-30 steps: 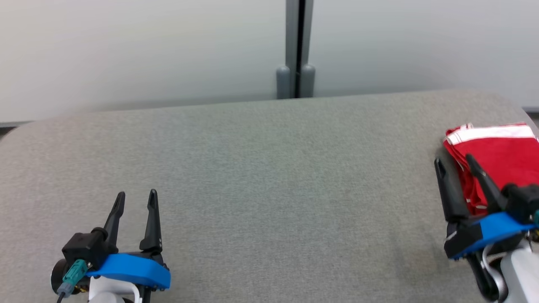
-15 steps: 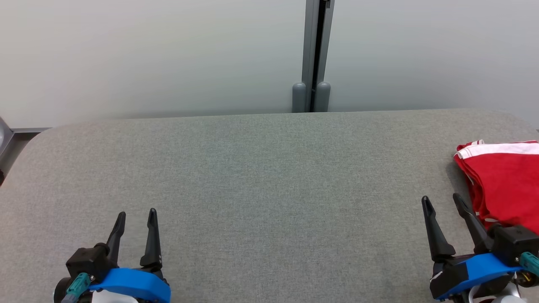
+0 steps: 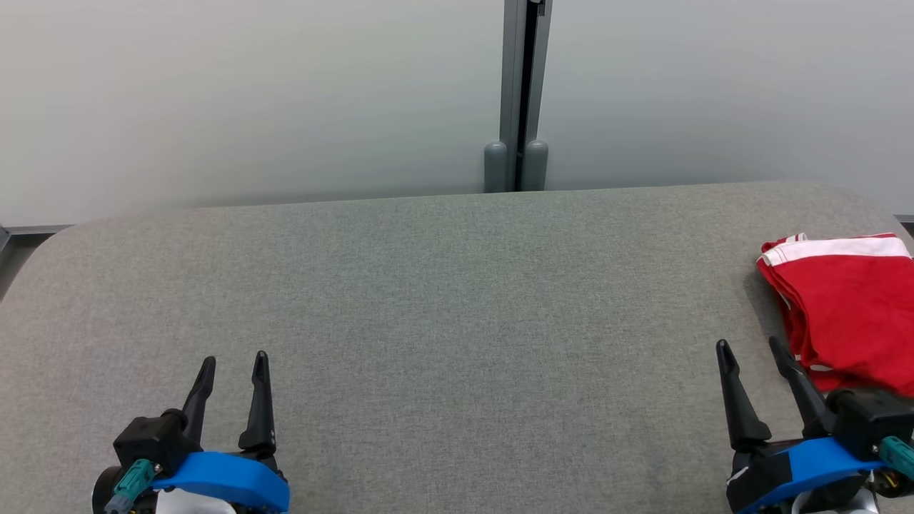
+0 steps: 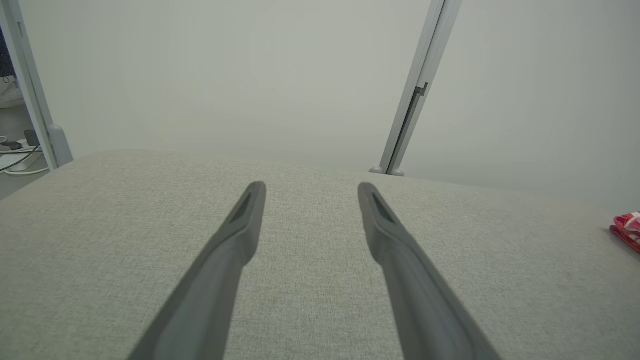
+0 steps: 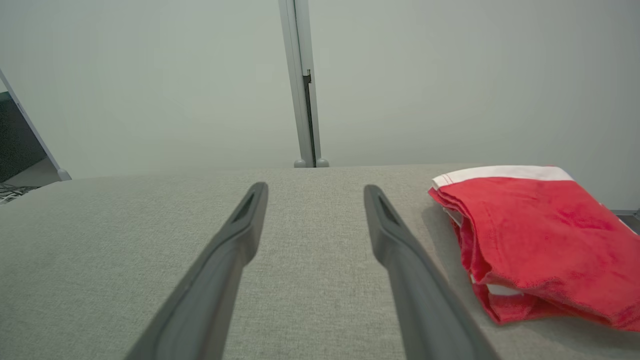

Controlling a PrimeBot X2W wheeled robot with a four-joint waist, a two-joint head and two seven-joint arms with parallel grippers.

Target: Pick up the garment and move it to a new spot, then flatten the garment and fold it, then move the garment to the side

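I see the grey surface (image 3: 457, 300) stretching ahead of both tools. The folded red garment (image 3: 850, 307) (white band along its far edge) lies just right of my right tool (image 3: 750, 346), apart from it. That tool and my left tool (image 3: 233, 357) both gape wide, holding nothing.

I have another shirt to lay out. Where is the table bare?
Bare: the whole stretch of table between the left gripper and the right gripper, back to the wall. Crowded: the right end, where the folded garment lies just past the right gripper.
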